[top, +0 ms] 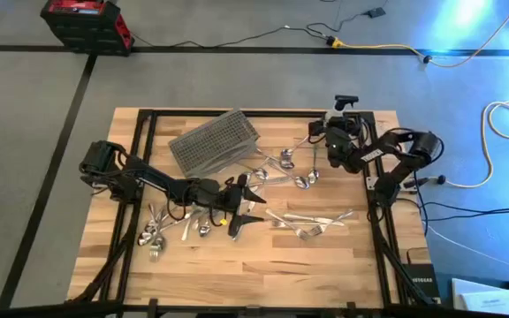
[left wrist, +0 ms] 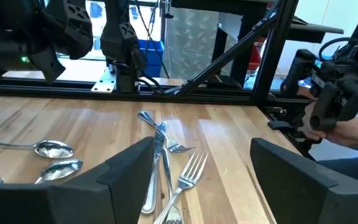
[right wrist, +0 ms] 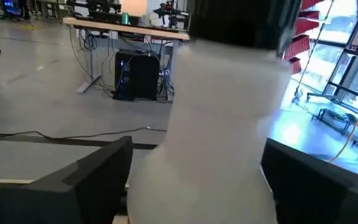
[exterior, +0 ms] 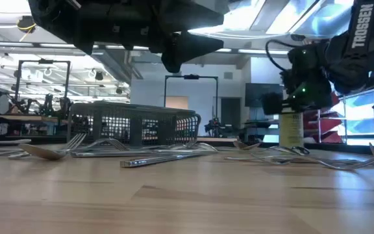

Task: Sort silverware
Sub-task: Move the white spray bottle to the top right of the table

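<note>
The left gripper (top: 245, 205) hovers at the centre of the high view, fingers spread apart and empty, above the wooden table (top: 263, 278). Just right of it lies a cluster of forks (top: 312, 224); in the left wrist view these forks (left wrist: 173, 180) lie between the fingers. More silverware (top: 162, 228) lies lower left, and spoons (top: 290, 168) sit above centre beside the mesh basket (top: 215, 141). The right gripper (top: 336, 134) waits at upper right, fingers apart around a pale blurred object (right wrist: 219, 137).
</note>
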You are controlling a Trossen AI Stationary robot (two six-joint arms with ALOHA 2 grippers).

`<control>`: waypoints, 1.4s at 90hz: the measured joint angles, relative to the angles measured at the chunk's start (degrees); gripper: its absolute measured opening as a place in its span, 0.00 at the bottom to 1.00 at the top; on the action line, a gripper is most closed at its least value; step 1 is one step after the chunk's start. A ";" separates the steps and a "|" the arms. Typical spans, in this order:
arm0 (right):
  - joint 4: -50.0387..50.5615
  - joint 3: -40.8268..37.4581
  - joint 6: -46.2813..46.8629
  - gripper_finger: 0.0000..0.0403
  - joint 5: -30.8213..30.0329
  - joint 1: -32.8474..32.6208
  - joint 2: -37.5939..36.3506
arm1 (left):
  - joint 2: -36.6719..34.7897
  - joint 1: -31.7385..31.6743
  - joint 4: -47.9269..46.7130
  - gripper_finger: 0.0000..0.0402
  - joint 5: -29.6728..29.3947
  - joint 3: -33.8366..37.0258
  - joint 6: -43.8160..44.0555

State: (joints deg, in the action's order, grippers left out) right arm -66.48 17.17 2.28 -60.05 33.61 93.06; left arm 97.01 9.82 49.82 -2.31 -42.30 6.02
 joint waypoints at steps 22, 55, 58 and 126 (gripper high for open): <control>10.26 0.00 1.15 0.82 -1.05 0.00 -5.15 | 0.00 0.00 0.02 0.63 0.00 0.00 0.00; 21.82 0.00 4.79 0.82 -4.86 -2.29 -11.84 | 0.00 0.00 0.02 0.63 -0.02 0.00 -0.04; 22.75 0.00 4.83 0.82 -4.87 -2.29 -12.28 | 0.00 0.00 0.04 0.63 -0.02 0.00 -0.02; 41.20 0.00 12.86 0.66 -16.28 -16.22 -14.51 | 0.00 0.02 0.00 0.63 0.00 0.02 0.00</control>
State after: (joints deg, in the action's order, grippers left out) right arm -25.28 17.17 15.14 -76.33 17.38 78.54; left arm 97.01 9.84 49.83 -2.31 -42.28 6.02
